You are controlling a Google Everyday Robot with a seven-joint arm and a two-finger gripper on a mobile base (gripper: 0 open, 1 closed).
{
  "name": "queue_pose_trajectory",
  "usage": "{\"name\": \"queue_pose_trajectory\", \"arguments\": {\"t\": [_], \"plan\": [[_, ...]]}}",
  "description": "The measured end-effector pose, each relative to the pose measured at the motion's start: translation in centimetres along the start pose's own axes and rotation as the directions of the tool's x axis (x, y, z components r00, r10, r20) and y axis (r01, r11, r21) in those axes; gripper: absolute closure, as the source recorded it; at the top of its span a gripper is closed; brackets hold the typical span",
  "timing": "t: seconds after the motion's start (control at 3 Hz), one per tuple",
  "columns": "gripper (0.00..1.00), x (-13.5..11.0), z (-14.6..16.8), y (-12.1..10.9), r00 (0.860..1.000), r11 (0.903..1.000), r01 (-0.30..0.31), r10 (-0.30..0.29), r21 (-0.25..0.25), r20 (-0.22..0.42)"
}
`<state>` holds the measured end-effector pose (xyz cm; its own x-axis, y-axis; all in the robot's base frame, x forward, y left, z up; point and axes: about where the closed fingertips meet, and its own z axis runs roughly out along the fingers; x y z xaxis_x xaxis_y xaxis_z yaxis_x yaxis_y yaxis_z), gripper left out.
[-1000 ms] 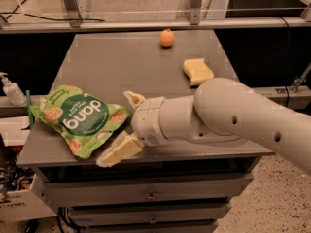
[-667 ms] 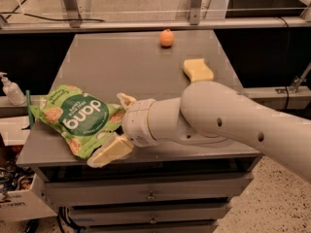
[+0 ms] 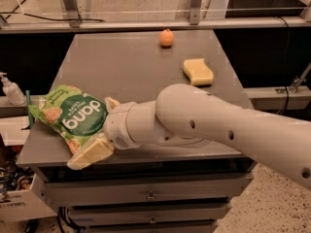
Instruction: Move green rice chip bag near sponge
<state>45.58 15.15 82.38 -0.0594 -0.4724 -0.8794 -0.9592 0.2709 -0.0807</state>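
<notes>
The green rice chip bag [image 3: 68, 115] lies at the front left corner of the grey table [image 3: 131, 67], its "dang" label facing up. My gripper [image 3: 99, 129] is at the bag's right end, open. One finger [image 3: 90, 154] lies by the bag's front edge and the other finger [image 3: 112, 103] behind it, so the bag's right edge sits between them. The bag rests on the table. The pale yellow sponge [image 3: 198, 71] lies at the back right of the table, far from the bag.
A small orange fruit [image 3: 166, 37] sits near the table's back edge. My white arm [image 3: 218, 125] crosses the front right of the table. A soap bottle [image 3: 9, 89] stands on a ledge to the left. Drawers [image 3: 150, 195] lie below the tabletop.
My gripper and arm have moved left, so the fingers now straddle the bag's right end. The bag, sponge and fruit have not moved.
</notes>
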Motion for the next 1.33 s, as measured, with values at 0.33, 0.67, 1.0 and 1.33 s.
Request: {"name": "queue_pose_trajectory", "arguments": {"t": [0.33,0.67,1.0,1.33], "plan": [[0.18,-0.2,1.0,0.4,1.000,0.9998,-0.018,0.018,0.005,0.004],[0.41,-0.2,0.8,0.5,1.000,0.9993,-0.026,0.026,0.026,0.009],[0.65,-0.3,-0.3,-0.1,1.000,0.9978,-0.025,0.024,0.061,0.014],[0.87,-0.4,-2.1,-1.1,1.000,0.9945,-0.017,0.016,0.103,0.011]]}}
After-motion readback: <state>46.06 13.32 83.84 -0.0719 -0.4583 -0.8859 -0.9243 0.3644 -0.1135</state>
